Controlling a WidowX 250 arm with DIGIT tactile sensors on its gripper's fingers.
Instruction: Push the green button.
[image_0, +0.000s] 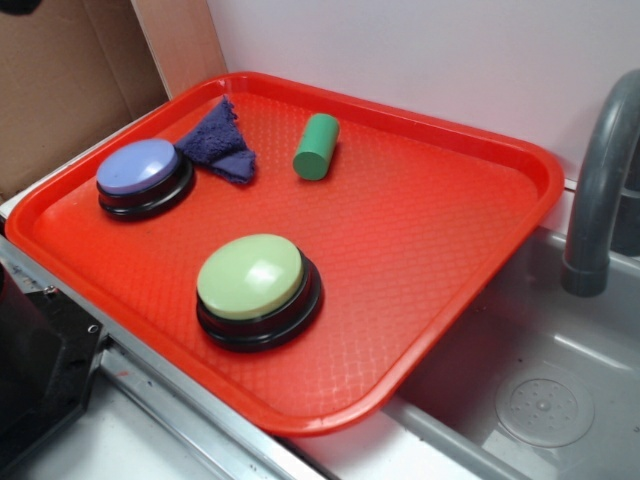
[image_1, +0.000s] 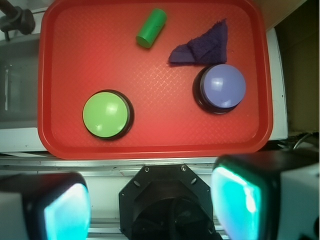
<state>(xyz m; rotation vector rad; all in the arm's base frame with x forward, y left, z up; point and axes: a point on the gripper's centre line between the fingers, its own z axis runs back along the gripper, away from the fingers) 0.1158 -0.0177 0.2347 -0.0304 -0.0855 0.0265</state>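
The green button (image_1: 105, 114) sits on the red tray (image_1: 60, 145), well below my end effector (image_1: 152, 202) and ahead of it to the left in the wrist view, with nothing touching it. I judge the step in hand to be the approach, with the press not yet begun. To do it well I should travel forward and left until I am over the middle of the pale dome, then come straight down so that the push lands on the crown and not on the black base. I should keep off the purple button (image_1: 220, 86), which lies ahead to my right, and off the blue cloth (image_1: 202, 47) and green cylinder (image_1: 151, 27) farther ahead. Closing my fingers first might give a single firm contact point. My end effector is spread wide, its two pads well apart, and it holds and touches nothing.
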